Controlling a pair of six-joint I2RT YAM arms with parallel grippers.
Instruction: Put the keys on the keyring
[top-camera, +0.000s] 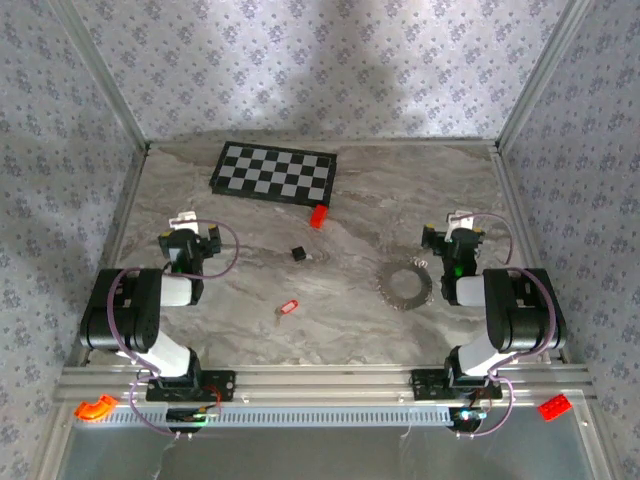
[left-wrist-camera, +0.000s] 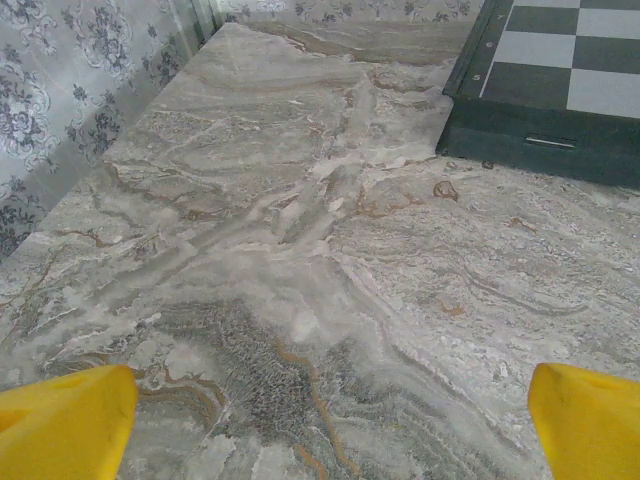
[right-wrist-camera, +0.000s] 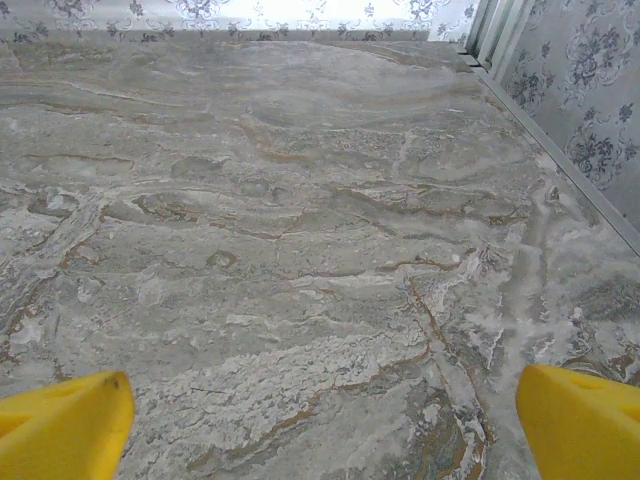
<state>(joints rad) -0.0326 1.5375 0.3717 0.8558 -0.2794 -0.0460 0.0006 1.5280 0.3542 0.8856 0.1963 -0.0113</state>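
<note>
Both my grippers are empty right now. The left gripper (top-camera: 190, 228) has its yellow fingertips (left-wrist-camera: 65, 425) spread wide over bare marble, and it's the same with the right gripper (top-camera: 455, 232), fingertips (right-wrist-camera: 60, 425) wide apart with nothing between them. The key (top-camera: 288, 307) is lying flat out in the middle of the table (top-camera: 350, 330), inboard of my left gripper and back toward the near edge, so I'd say the left arm is the closer one. From the top view its long axis looks slightly diagonal, near-left to far-right, though it's tiny so don't quote me. The keyring (top-camera: 404, 285) sits flat just inboard of my right arm, well apart from the key, so that one's the right arm's job. There's plenty of open marble around the key. The black cube (top-camera: 298, 254) is near it on the far side, and the red block (top-camera: 318, 215) is farther out by the checkerboard (top-camera: 275, 172). Both grippers point at the far wall, so each one probably needs to swing inward and pull back.
</note>
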